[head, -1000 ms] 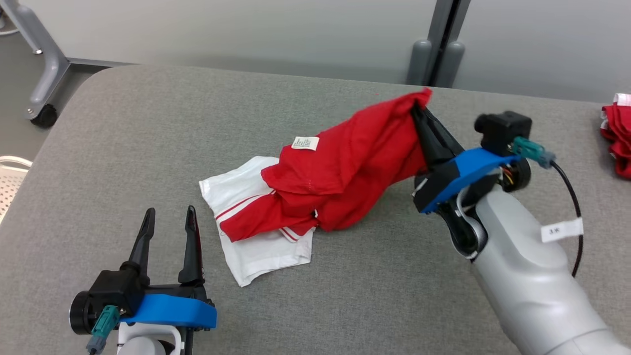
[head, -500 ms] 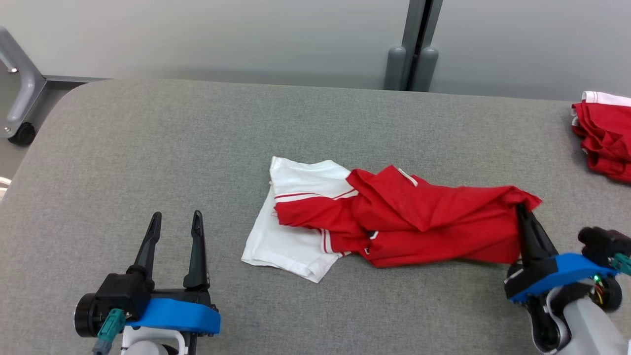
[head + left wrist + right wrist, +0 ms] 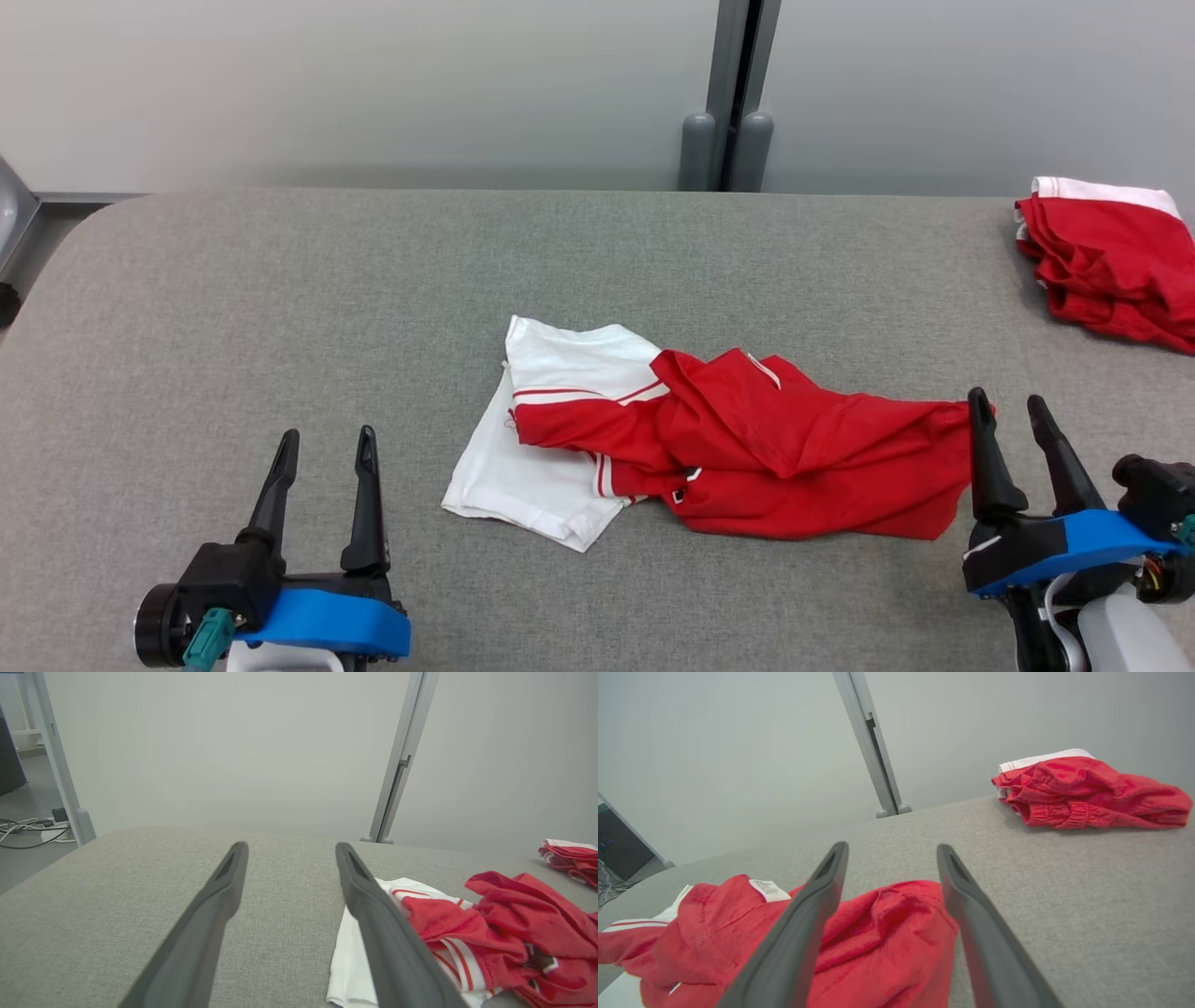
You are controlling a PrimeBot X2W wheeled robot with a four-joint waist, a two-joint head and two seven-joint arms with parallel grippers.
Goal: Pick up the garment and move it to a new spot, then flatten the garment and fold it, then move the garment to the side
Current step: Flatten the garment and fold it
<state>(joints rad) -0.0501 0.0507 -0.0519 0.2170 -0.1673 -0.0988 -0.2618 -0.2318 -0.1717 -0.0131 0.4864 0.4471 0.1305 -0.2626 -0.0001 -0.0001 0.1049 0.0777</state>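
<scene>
We find the left gripper [image 3: 329, 434] low at left, fingers spread, pointing away over the grey table [image 3: 280, 280]. The garment [image 3: 747, 457] lies crumpled mid-table, long axis left to right, white end leftward, red end at the right gripper [image 3: 1006, 397], whose fingers stand apart, pinching nothing. A folded red pile [image 3: 1111, 261] sits far right, near the pale wall [image 3: 373, 84].

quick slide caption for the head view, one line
Open left gripper and open right gripper flank a crumpled red-and-white garment on the grey table; another red garment lies at the far right.
</scene>
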